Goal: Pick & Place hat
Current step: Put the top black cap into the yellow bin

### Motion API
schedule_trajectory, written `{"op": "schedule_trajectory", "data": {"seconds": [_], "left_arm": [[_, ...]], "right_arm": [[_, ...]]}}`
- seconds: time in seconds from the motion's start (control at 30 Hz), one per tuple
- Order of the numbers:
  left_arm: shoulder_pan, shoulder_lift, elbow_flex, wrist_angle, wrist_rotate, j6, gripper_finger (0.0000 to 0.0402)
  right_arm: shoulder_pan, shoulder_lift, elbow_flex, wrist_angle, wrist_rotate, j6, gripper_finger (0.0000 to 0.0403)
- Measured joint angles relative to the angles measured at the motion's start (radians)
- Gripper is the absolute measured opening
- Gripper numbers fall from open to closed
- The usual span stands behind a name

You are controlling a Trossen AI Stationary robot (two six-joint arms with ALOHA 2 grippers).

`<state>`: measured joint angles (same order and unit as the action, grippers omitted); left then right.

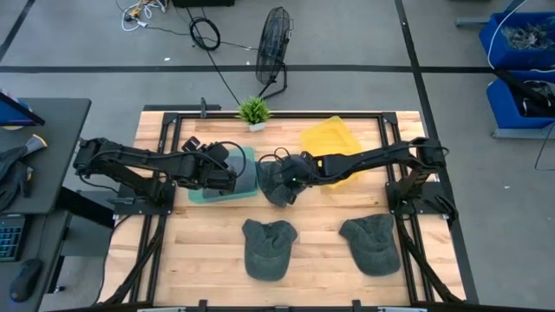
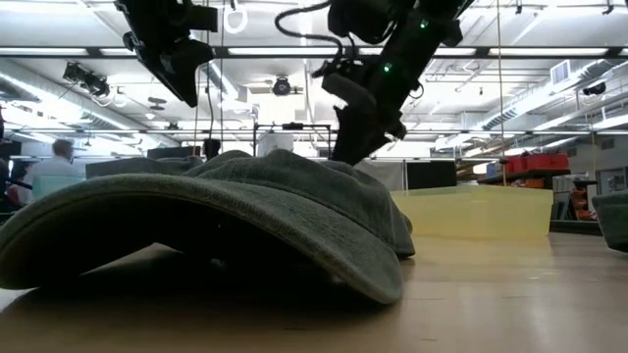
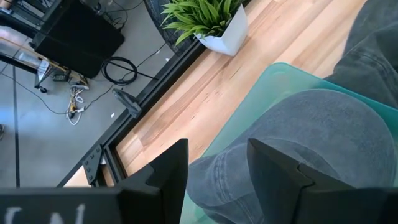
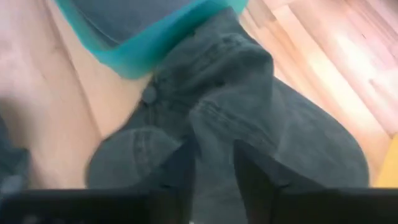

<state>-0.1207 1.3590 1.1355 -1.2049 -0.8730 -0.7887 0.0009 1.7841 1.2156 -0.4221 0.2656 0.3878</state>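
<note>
Several grey-green caps are in view. One lies inside the teal tray (image 1: pixel 208 195), shown in the left wrist view as the tray cap (image 3: pixel 311 124). My left gripper (image 3: pixel 217 146) hovers open above it, also seen high in the low view (image 2: pixel 177 49). A darker cap (image 1: pixel 276 186) lies just right of the tray, its edge against the tray's rim. My right gripper (image 1: pixel 290 173) is part open and opening over it. Two more caps rest on the near planks: the left cap (image 1: pixel 267 247) and the right cap (image 1: pixel 371 243). My right gripper (image 4: pixel 214 146) pinches no fold of the darker cap's crown (image 4: pixel 214 121) between its two fingers. It comes from above, slanting in from the table's right. The crown lies below the fingers.
A yellow tray (image 1: pixel 329 143) sits at the far right behind my right arm. A small potted plant (image 1: pixel 253 111) stands at the far edge. In the low view the near left cap (image 2: pixel 245 216) fills the foreground and hides the darker cap's base.
</note>
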Motion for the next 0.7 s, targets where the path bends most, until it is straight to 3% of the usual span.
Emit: {"op": "schedule_trajectory", "data": {"seconds": [0.23,0.4,0.57,0.7], "left_arm": [[0.0,0.0,0.0,0.002,-0.001,0.0,0.0169],[0.0,0.0,0.0,0.001,0.0,0.0,0.0169],[0.0,0.0,0.0,-0.002,0.0,0.0,0.0169],[0.0,0.0,0.0,-0.002,0.0,0.0,0.0169]], "right_arm": [[0.017,0.091,-0.001,0.113,0.008,-0.058,0.0221],[0.009,0.166,-0.001,0.125,0.187,-0.056,0.0257],[-0.007,0.23,0.0,0.122,0.233,-0.057,0.0242],[-0.024,0.249,0.002,0.113,0.188,-0.058,0.0166]]}}
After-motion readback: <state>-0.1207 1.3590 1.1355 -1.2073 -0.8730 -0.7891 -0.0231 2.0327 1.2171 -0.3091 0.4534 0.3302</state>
